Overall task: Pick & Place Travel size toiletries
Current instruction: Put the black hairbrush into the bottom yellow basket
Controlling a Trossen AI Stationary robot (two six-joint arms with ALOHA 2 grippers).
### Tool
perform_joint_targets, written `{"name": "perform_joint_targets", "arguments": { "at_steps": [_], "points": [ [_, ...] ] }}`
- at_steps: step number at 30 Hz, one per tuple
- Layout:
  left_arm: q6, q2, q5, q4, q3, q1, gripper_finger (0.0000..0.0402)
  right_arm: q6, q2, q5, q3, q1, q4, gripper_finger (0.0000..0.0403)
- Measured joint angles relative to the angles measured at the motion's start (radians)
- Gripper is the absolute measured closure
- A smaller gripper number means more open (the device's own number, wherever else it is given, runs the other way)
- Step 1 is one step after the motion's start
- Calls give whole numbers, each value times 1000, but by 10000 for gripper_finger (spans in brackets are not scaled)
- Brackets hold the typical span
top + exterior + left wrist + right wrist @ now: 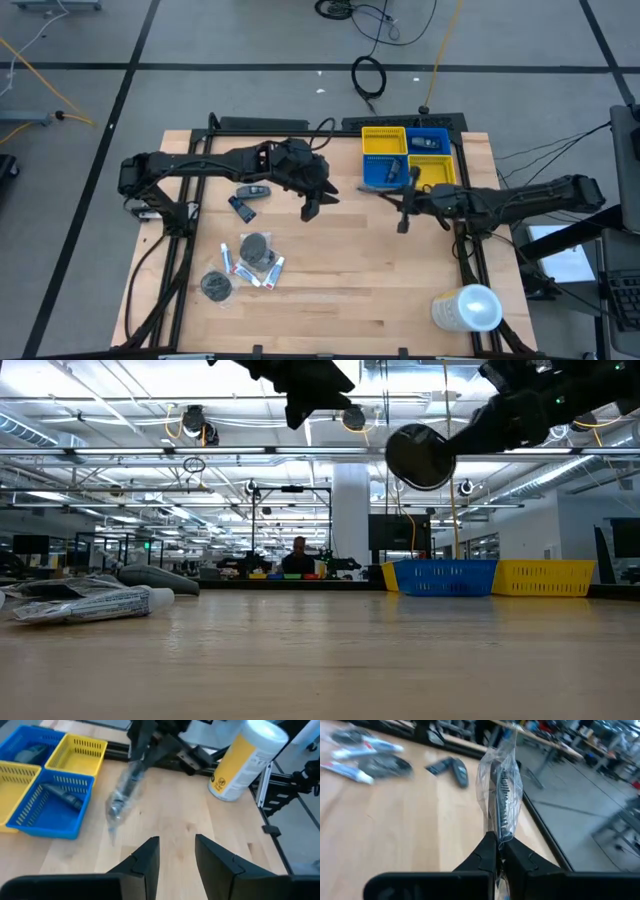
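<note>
The toiletries (252,262) are mostly lying in a loose cluster at about 7 o'clock on the bench (340,290), well apart from the bins: white tubes, a round dark tin and a dark cap, with two more dark items nearer the left arm at about 9 o'clock. One piece, a dark comb in a clear bag (501,800), is hanging in your right pincer (498,851), which is clamping the bag's end just beside the blue and yellow bins (408,158) at about 1 o'clock. A few items are already sitting in the bins.

You are holding something stiff in a limp bag. The film is slippery and is crumpling in the grip, so the stiff comb inside is probably free to swing or slide. Your hold seems to be on the bag's end only; a grip across the comb's spine would likely be steadier.

In the right wrist view the bagged comb is hanging slightly tilted from the pincer, its long axis running straight away from the fingers, teeth to one side.

Your left pincer (177,852) is hovering empty over the middle of the bench, fingers spread, between the cluster and the bins. The big white cylinder (467,307) is standing at 5 o'clock, clear of both arms.
</note>
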Motion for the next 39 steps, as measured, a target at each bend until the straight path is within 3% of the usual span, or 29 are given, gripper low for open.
{"name": "perform_joint_targets", "arguments": {
  "at_steps": [9, 24, 39],
  "points": [
    [5, 2, 0, -7, 0, -26, 277, 57, -138, 211, 0, -23, -352, 402],
    [7, 2, -43, -5, 0, -36, 277, 96, -140, 239, 84, -239, -621, 402],
    [55, 2, -60, -7, 0, -36, 277, 67, -1, 234, 98, -412, -657, 402]
  ]
}}
